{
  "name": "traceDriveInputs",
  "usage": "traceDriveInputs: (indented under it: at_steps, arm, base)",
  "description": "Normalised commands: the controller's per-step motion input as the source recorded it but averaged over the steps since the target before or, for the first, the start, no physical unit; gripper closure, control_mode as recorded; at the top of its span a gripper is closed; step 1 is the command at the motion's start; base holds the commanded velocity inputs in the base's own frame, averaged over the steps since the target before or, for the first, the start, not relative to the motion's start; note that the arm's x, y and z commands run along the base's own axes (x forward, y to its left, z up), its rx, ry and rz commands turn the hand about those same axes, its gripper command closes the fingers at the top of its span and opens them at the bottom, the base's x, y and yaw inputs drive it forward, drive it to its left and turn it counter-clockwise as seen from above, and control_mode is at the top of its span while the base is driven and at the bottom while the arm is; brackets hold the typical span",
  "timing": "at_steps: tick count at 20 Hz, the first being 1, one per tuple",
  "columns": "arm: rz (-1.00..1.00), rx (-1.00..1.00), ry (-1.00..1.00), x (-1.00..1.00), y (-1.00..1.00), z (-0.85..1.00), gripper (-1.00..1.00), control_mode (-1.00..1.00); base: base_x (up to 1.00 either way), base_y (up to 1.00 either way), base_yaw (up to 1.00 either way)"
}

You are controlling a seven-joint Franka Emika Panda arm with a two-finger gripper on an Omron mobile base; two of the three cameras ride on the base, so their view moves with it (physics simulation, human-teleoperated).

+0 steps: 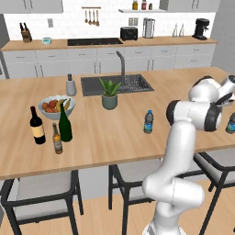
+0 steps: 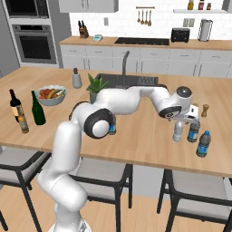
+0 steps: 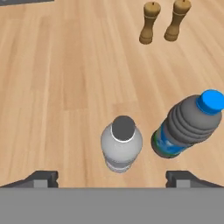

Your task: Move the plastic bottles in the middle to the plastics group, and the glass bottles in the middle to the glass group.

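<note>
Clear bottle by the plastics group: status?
Gripper open, above clear bottle, not gripping. Bottle upright on counter beside blue-capped bottle. Blue-label bottle mid-counter. Green bottle by wine bottle.

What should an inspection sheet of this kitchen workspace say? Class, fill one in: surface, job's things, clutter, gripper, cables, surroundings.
Surface: wooden island counter with sink.
Job's things: clear bottle upright beside blue-capped bottle; blue-label bottle alone mid-counter; green bottle by wine bottle and brown bottle.
Clutter: fruit bowl, potted plant, two wooden mills.
Gripper: gripper open above the clear bottle, fingertips apart from it.
Cables: nothing seen.
Surroundings: stools, back cabinets, oven.
</note>
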Motion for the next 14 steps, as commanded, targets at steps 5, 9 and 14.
traceDriveInputs:
  at_steps: [5,9,14]
  arm:
    - [0.0,0.0,0.01,-0.53,0.59,0.19,-1.0,-1.0]
    - [0.01,-0.03,0.28,-0.23,1.0,0.14,-1.0,-1.0]
    - [0.11,0.0,0.43,-0.12,1.0,0.01,-1.0,-1.0]
  base:
    - [0.0,0.0,0.0]
    - [0.0,0.0,0.0]
    - [0.0,0.0,0.0]
